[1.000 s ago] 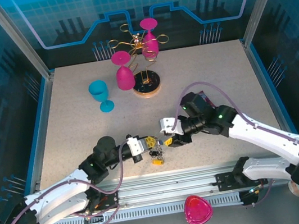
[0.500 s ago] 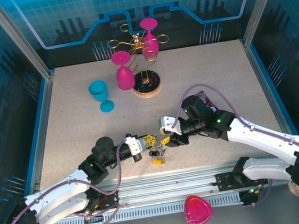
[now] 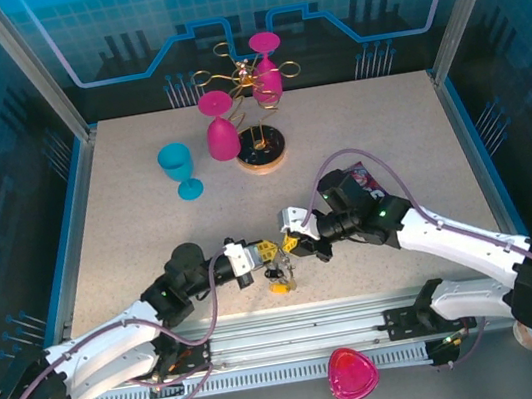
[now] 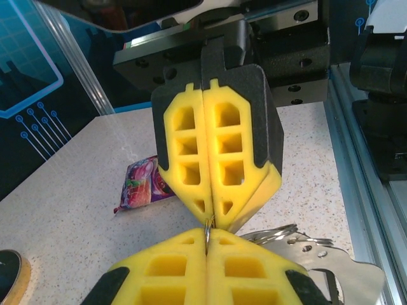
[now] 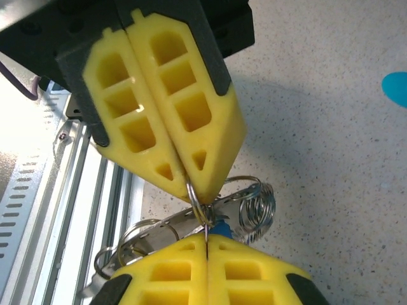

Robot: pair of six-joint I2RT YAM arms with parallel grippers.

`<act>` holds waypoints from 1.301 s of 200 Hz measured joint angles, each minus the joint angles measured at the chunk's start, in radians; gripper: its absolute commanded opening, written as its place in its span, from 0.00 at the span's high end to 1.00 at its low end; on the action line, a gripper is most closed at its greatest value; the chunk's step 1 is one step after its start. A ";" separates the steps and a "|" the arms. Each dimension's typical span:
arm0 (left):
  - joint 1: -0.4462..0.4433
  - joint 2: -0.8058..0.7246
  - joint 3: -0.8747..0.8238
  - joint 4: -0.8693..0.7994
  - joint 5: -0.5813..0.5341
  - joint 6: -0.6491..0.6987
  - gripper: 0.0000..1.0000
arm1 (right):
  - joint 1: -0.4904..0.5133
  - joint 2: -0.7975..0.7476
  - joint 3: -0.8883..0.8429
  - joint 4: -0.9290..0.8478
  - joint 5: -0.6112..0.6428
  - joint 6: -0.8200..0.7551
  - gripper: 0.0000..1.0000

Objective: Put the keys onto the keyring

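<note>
My left gripper [image 3: 266, 252] and right gripper [image 3: 292, 245] meet tip to tip near the table's front edge. In the left wrist view my left gripper [image 4: 208, 236] is shut on the thin wire keyring [image 4: 208, 229], and the right gripper [image 4: 213, 220] pinches the same ring from the opposite side. In the right wrist view my right gripper [image 5: 206, 240] is shut on the keyring [image 5: 194, 196], which also runs into the left gripper [image 5: 191, 189]. The keys [image 3: 279, 279] hang below in a small bunch. A blue key head [image 5: 221, 227] and silver coiled rings [image 5: 255, 204] show there.
A purple snack packet [image 3: 372, 183] lies behind the right arm. The gold wire rack on its round wooden base [image 3: 261, 155] holds pink glasses at the back, with a blue goblet [image 3: 178, 170] to its left. An aluminium rail [image 3: 298, 334] runs along the front edge.
The right gripper has moved left to the left gripper's tips and shut on the ring. The left arm has stayed put, still shut.
</note>
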 measured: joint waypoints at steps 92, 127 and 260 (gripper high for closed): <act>0.000 0.080 0.036 0.026 -0.008 -0.052 1.00 | -0.012 0.069 0.000 0.023 -0.021 0.073 0.74; 0.000 0.118 0.073 0.127 -0.027 -0.061 1.00 | -0.018 0.039 -0.014 0.053 -0.006 0.096 0.55; 0.000 0.117 0.087 0.247 -0.045 -0.105 1.00 | -0.072 -0.252 -0.124 0.213 0.045 0.067 0.58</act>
